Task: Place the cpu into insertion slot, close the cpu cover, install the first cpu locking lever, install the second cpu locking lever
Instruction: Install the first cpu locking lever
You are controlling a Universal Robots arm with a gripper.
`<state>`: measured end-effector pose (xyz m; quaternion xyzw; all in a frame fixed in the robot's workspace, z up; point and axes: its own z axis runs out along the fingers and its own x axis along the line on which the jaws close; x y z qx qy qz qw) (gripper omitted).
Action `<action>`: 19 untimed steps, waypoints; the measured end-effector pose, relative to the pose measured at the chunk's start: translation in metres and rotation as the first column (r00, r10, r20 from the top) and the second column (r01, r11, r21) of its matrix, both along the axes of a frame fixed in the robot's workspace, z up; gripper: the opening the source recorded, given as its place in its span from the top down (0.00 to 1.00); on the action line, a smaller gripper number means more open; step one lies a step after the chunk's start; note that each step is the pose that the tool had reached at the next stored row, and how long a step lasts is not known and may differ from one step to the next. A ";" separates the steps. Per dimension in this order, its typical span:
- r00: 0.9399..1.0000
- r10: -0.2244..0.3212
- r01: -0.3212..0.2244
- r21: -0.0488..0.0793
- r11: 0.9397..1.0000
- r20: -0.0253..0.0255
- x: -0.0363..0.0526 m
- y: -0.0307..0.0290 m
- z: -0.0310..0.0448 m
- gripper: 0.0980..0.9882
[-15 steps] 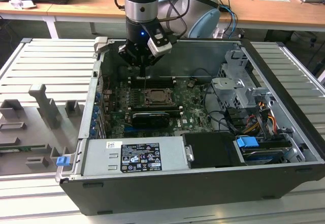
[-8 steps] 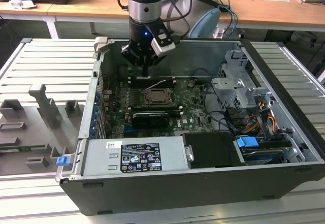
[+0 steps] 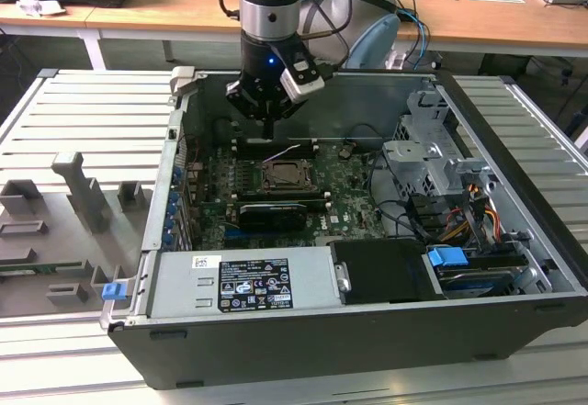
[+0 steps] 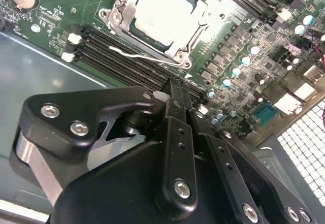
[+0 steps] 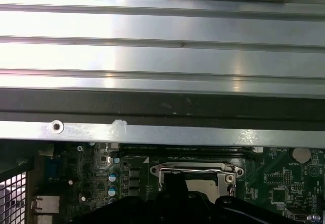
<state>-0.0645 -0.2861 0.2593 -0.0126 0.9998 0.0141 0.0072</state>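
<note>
The cpu (image 4: 161, 11) lies flat in its socket on the green motherboard, pale metal top up. The cpu cover (image 4: 118, 11) is down around it as a silvery frame. One thin wire locking lever (image 4: 133, 55) stands loose beside the socket, and in the exterior view this lever (image 3: 284, 153) sticks up toward the back wall. My gripper (image 3: 269, 132) hangs above the board just behind the socket (image 3: 292, 177), shut and holding nothing. Its black fingertips (image 4: 175, 94) sit over the memory slots next to the lever. In the first wrist view the gripper (image 5: 175, 182) hangs in front of the socket (image 5: 198, 172).
The open case has a grey power supply box (image 3: 243, 281) at the front and a drive cage (image 3: 432, 162) with cables on the exterior view's right. The case's back wall (image 3: 367, 102) is close behind the gripper. Grey fixtures (image 3: 83, 189) stand on the ribbed table.
</note>
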 end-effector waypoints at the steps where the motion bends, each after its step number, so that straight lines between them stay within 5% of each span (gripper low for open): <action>1: 1.000 0.000 0.000 0.000 1.000 0.000 0.0013 0.0000 0.0000 0.99; 11: 1.000 0.000 0.000 0.002 1.000 0.000 0.0102 0.0000 -0.0013 0.99; 14: 1.000 0.000 0.000 0.033 0.999 0.000 0.0109 -0.0001 -0.0056 0.99; 19: 1.000 0.001 -0.001 0.034 0.999 0.000 0.0109 -0.0007 -0.0165 0.99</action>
